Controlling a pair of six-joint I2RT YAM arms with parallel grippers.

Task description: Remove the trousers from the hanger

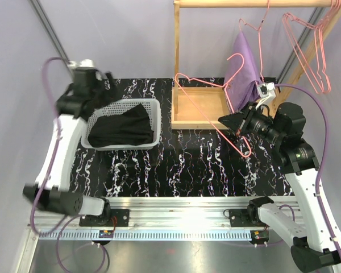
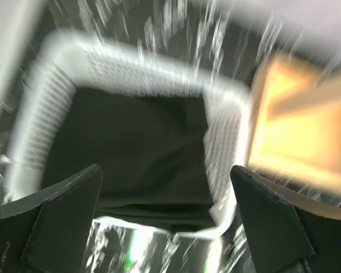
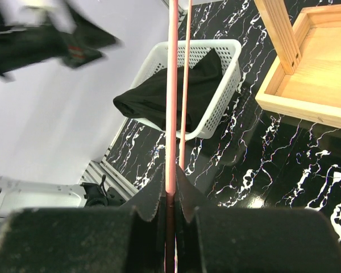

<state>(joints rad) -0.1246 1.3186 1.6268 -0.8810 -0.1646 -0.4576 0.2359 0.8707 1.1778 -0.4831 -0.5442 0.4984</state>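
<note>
Over the left side of the table: the left arm rises from its base, bends at the elbow and carries its wrist high above the far left corner of the white basket.
Left gripper: tilted down toward the basket, fingers spread wide with nothing between them; its wrist view is blurred.
Black trousers: lying crumpled inside the basket and filling most of it, with one edge draped over the rim on the near side.
Right arm: folded back on itself at the right of the table, forearm reaching toward the back and slightly left, with the wrist level with the front of the wooden rack.
Right gripper: fingers pressed together on the wire of a pink hanger, which runs straight out between them.
Pink hanger in the grip: bare wire carrying no cloth, held at a slant in front of the rack's tray, its hook end pointing up and back and its lower corner over the black marbled table.
Light purple trousers: hanging on another pink hanger from the rack's top rail, just behind and above the right gripper and apart from it.
Basket and rack: side by side on the table, with a narrow gap between them.
</note>
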